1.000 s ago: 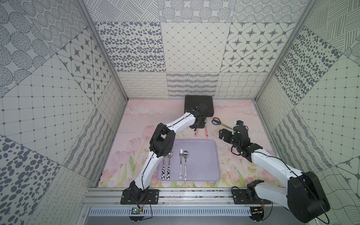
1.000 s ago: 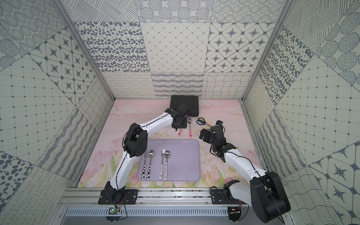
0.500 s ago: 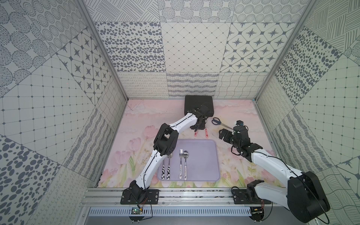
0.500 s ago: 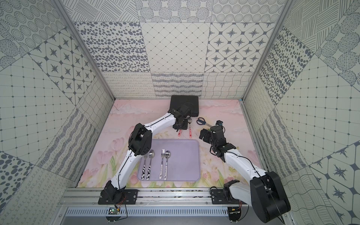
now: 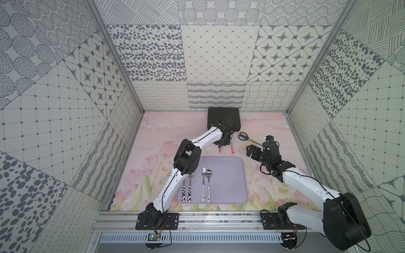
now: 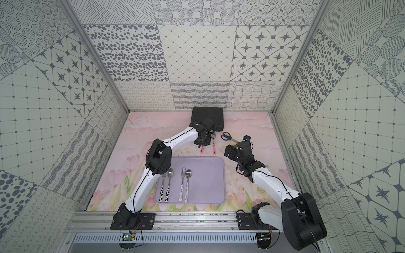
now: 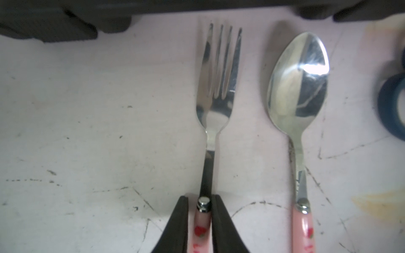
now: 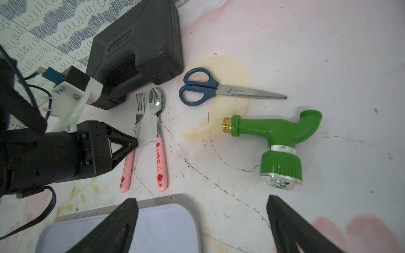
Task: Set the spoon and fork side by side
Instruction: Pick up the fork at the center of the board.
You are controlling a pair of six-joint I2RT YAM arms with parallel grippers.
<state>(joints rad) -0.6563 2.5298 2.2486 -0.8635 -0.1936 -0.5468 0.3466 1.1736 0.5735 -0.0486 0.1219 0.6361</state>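
Left claw (image 7: 199, 198) pinched shut on the strawberry fork (image 7: 215, 87), both fingers against the top of its pink handle at the metal collar. The fork lies flat on the bench (image 5: 157, 131), tines toward the black case (image 5: 219, 114). Strawberry spoon (image 7: 298, 87) sits just beside it at 3 o'clock in both top views, parallel, not touching, bowl up. Both lie off the lilac tray (image 5: 230, 175), at its 12 o'clock. Tray holds two more fork-spoon pairs: cow-print pair (image 5: 189, 193) and white-handled pair (image 5: 203, 190). Blue scissors (image 8: 219, 89) at 2 o'clock of the spoon. Green hose nozzle (image 8: 276, 135) on the bench, seen from the right wrist only. Right claw (image 8: 200, 199) wide open, empty, over the bench near the tray's 1 o'clock corner.
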